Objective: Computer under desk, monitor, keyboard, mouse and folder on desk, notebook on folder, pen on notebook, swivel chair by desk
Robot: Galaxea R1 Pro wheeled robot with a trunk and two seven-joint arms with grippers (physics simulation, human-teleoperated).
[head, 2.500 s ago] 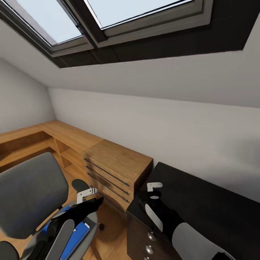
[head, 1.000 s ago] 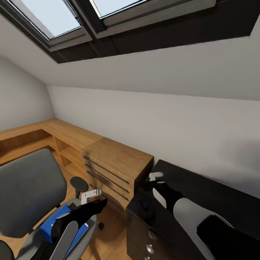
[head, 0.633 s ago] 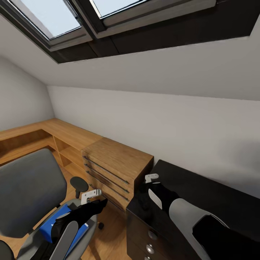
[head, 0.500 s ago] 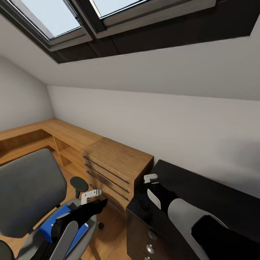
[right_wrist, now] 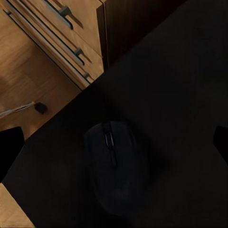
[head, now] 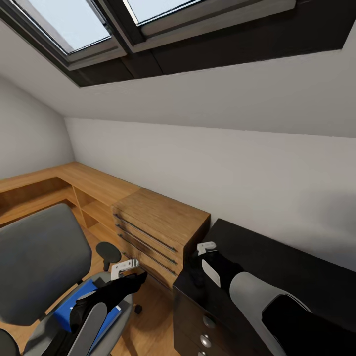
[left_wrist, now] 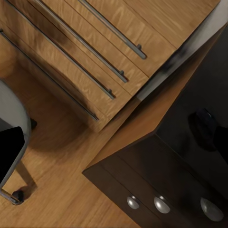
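The black mouse lies on the left end of the glossy black desk. My right gripper hangs just above it, open, with one finger showing to each side of the mouse in the right wrist view. From the left wrist the mouse is a dark lump on the desk top. The blue folder lies on the seat of the grey swivel chair. My left gripper hovers over the seat's edge beyond the folder, open and holding nothing. Monitor, keyboard, computer, notebook and pen are out of view.
A light wooden drawer unit stands against the desk's left end, with a long wooden shelf counter running along the wall behind the chair. Black desk drawers with round silver knobs face me. A sloped wall with skylights hangs over the desk.
Over the last second my right gripper has shifted slightly left and down over the desk's end. The left arm, chair and folder have not moved.
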